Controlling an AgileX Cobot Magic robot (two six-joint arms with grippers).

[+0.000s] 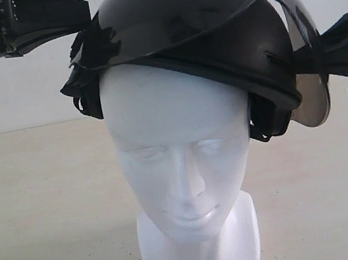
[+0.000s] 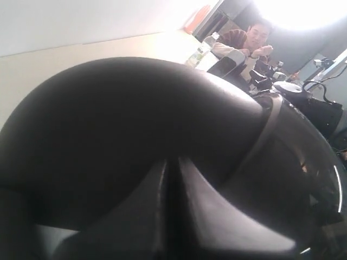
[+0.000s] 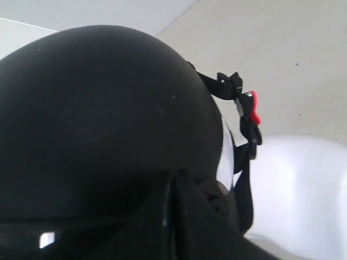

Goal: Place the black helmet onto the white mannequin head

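The black helmet [image 1: 197, 26] sits tilted on the crown of the white mannequin head [image 1: 177, 149], which stands upright on its base and faces the exterior view. The smoky visor [image 1: 316, 99] hangs at the right side. My left gripper [image 1: 88, 37] comes in from the upper left and is shut with nothing in it, its tips against the helmet's outside. My right gripper [image 1: 305, 54] is shut on the rim by the visor. In the left wrist view the left gripper [image 2: 171, 162] presses into the helmet shell [image 2: 119, 124]. The right wrist view shows the right gripper [image 3: 172, 176], the helmet dome [image 3: 97, 108], a red buckle [image 3: 252, 108] and the mannequin head [image 3: 303, 189].
A beige table [image 1: 43, 225] runs back to a plain white wall. A seated person [image 2: 255, 38] with a bottle and dark equipment shows beyond the table's far edge in the left wrist view.
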